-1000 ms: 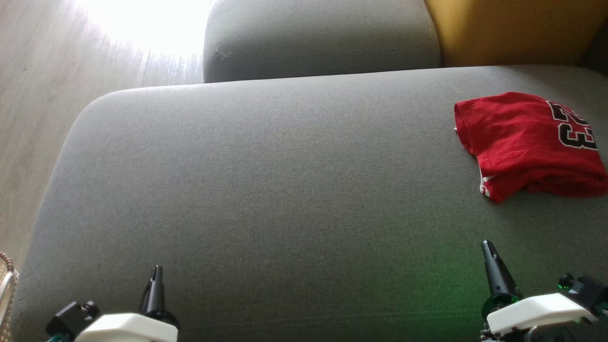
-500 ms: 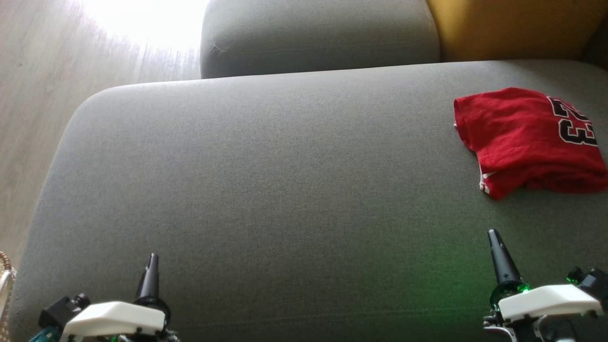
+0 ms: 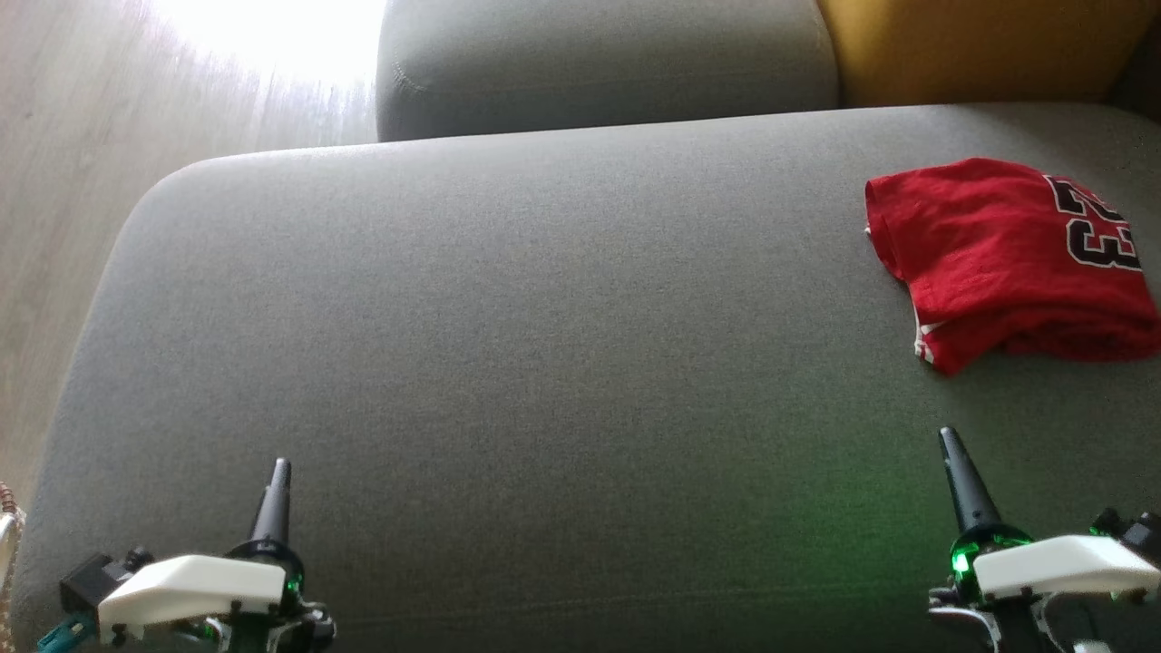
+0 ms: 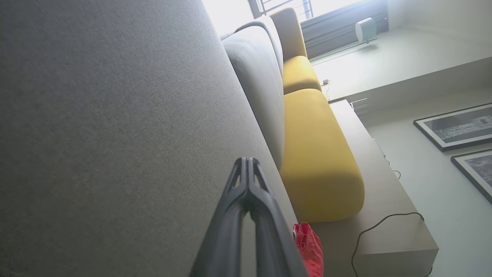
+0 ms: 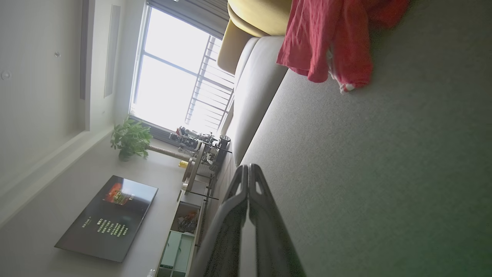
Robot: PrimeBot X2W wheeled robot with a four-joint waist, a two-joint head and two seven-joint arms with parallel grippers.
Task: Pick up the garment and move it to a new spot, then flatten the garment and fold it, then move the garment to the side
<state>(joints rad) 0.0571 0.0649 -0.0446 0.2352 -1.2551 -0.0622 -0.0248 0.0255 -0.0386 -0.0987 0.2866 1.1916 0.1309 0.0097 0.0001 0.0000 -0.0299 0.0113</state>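
The garment [image 3: 1007, 258] is a red jersey with black numbers, lying folded in a loose bundle at the far right of the grey sofa seat [image 3: 544, 345]. The right wrist view has the garment [image 5: 330, 42] at its top, and a red edge of the garment [image 4: 309, 248] peeks past the fingers in the left wrist view. My left gripper [image 3: 279, 467] hovers low at the near left, shut and empty, its tips [image 4: 246, 161] pressed together. My right gripper [image 3: 949, 437] is at the near right, shut and empty, well short of the garment, and its tips [image 5: 248, 169] touch.
A grey back cushion [image 3: 599, 63] and a yellow cushion [image 3: 980, 45] stand behind the seat. Wooden floor [image 3: 63, 181] lies to the left past the seat's rounded edge. A woven basket rim [image 3: 9, 526] shows at the lower left.
The head camera has tilted slightly, so the whole scene sits a little higher. Both grippers stay shut, with their fingers reaching a bit further up the view. The garment has not moved on the seat.
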